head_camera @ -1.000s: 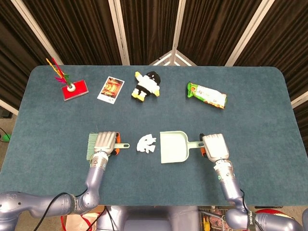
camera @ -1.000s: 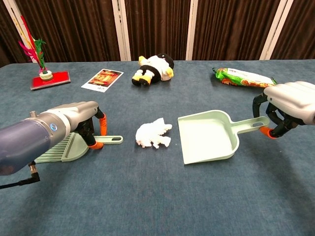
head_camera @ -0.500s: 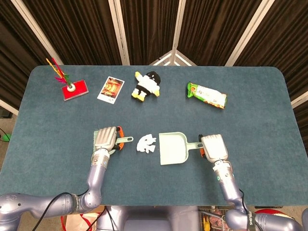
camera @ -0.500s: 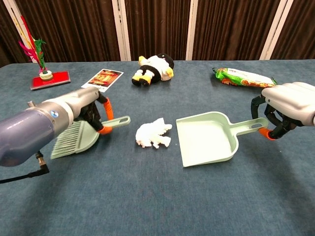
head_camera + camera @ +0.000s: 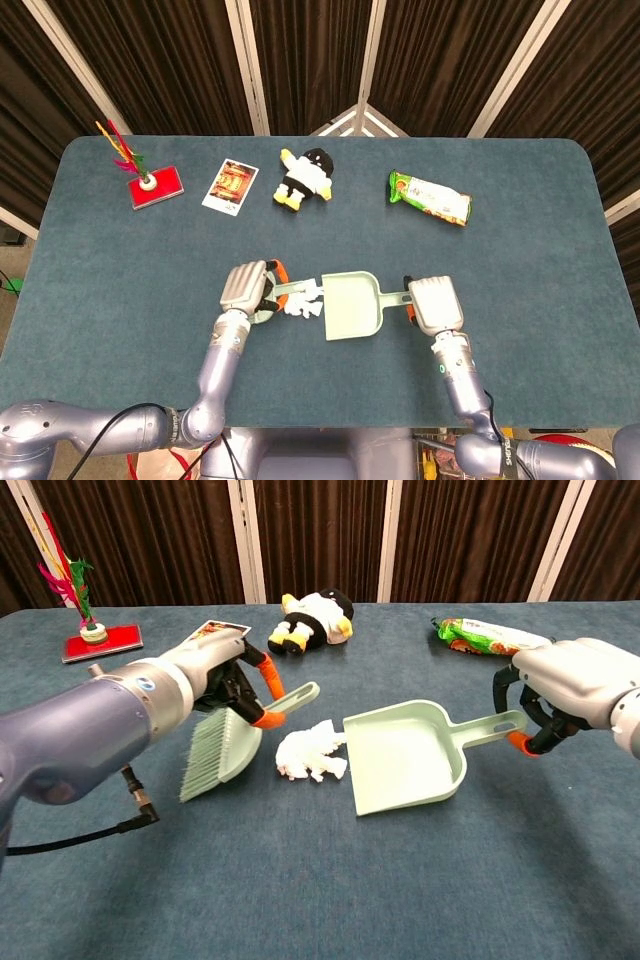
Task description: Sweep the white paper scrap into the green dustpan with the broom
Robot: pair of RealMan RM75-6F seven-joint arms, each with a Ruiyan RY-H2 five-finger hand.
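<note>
A: From the head view? The left hand [image 5: 246,287] grips the broom [image 5: 283,295], fingers wrapped around it; the white paper scrap [image 5: 303,303] lies on the counter [image 5: 120,260], touching the green dustpan [image 5: 350,306].

B: In the chest view the right hand [image 5: 566,693] grips the dustpan's handle. Nothing has been swept in yet.

The left hand [image 5: 247,286] grips the broom [image 5: 281,296], whose pale green handle reaches out past its fingers toward the white paper scrap [image 5: 303,302] lying just beside them. The right hand [image 5: 434,304] holds the handle of the green dustpan [image 5: 351,306], whose pan stretches away from that hand until its open edge meets the scrap. Between the two hands lie only the scrap and the pan, on the blue table [image 5: 150,260].
</note>
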